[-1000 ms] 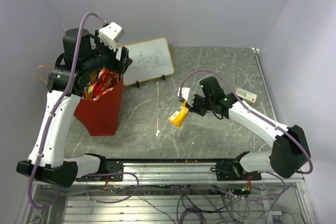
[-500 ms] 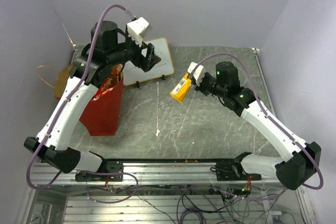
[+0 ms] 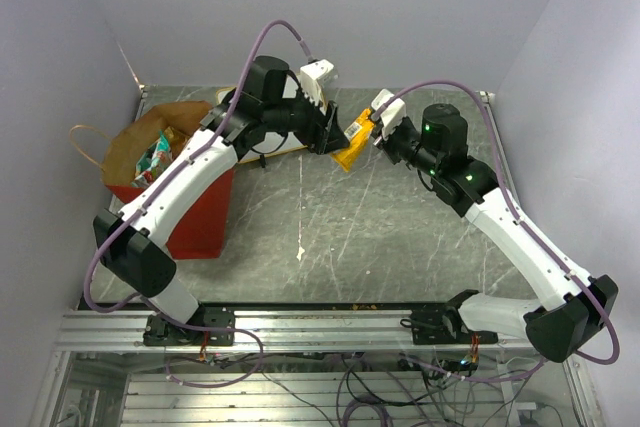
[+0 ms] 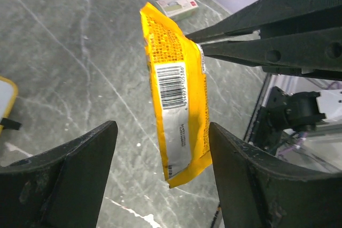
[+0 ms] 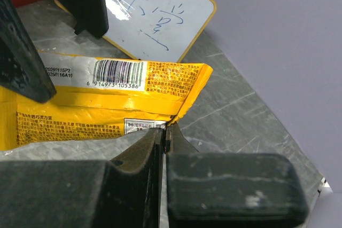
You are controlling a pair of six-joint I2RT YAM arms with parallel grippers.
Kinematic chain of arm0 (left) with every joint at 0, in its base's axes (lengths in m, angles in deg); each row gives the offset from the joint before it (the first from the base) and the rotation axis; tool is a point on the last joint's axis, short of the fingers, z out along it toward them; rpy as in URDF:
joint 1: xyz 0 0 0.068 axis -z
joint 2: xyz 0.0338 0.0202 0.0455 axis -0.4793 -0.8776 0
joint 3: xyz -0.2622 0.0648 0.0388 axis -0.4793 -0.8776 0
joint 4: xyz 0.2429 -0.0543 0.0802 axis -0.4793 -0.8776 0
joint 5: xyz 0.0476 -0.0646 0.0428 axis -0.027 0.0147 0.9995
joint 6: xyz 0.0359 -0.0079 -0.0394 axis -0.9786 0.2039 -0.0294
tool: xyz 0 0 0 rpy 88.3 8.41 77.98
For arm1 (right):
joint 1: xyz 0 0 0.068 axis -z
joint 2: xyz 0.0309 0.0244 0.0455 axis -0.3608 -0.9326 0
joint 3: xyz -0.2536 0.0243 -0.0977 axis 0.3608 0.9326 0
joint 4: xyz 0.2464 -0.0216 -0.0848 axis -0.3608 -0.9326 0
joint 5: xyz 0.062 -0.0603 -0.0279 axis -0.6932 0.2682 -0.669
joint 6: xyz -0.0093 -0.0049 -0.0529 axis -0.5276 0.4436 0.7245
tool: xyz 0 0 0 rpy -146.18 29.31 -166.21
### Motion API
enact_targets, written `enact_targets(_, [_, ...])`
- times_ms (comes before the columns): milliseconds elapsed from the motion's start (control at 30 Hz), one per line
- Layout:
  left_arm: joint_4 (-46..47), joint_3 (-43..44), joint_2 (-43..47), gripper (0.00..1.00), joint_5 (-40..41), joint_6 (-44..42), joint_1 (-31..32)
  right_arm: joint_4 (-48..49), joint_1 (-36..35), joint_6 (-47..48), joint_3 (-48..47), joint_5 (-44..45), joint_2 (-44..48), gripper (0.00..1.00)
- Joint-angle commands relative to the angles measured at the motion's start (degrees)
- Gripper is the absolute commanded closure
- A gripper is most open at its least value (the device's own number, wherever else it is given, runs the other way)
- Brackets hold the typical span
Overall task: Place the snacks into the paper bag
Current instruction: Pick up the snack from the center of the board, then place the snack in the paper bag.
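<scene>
Over the far middle of the table (image 3: 400,237), you've got the yellow packet (image 3: 351,145) hanging in mid-air. It's pinched by its top seam in the right gripper (image 3: 369,129), fingers pressed flat together on the foil. Your left gripper (image 3: 327,135) has its jaws spread wide w/ one finger on each side of the packet's lower half. The left wrist view shows a clear gap on both sides, so no contact yet. The barcode side faces that camera.

The paper bag (image 3: 205,219) stands at the table's left side, well apart from the packet, mouth open upward, w/ several snacks (image 3: 155,159) showing inside.

The step in hand looks like an arm-to-arm handover: the bag sits on L's side, so L takes the packet from R. Next move, as I read it: close L on the packet's body, check it's firmly held, and only then open R — release too early and it drops to the table. After that, swing L over the bag mouth and let go above it. Watch the crinkly film — it may slip or fold if you grab too near the bottom edge.
</scene>
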Motion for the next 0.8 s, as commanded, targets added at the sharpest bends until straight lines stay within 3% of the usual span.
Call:
enact_targets(0, [5.7, -1.6, -1.0, 0.22, -7.2, 5.6, 0.5, 1.6, 0.3, -2.1, -1.0, 0.7, 1.8, 1.00])
enact_targets(267, [9.2, -2.2, -3.2, 0.40, -11.3, 10.5, 0.9, 1.8, 1.0, -3.5, -0.7, -1.3, 1.6, 1.00])
enact_targets(500, [9.7, -2.7, -2.3, 0.65, -11.5, 9.8, 0.9, 2.1, 1.7, -3.6, 0.4, -2.5, 1.9, 0.99])
enact_targets(600, [9.7, -3.1, -1.4, 0.77, -10.7, 9.0, 0.9, 1.7, 2.2, -3.4, 0.9, -4.1, 2.3, 0.89])
enact_targets(667, [10.0, -3.7, -0.5, 0.84, -9.7, 8.4, 0.9, 1.0, 2.2, -2.7, 1.2, -6.3, 2.8, 0.76])
enact_targets(767, [9.7, -4.1, 0.8, 0.88, -8.7, 7.2, 0.9, 0.6, 4.7, -2.3, 2.3, -8.5, 4.0, 0.59])
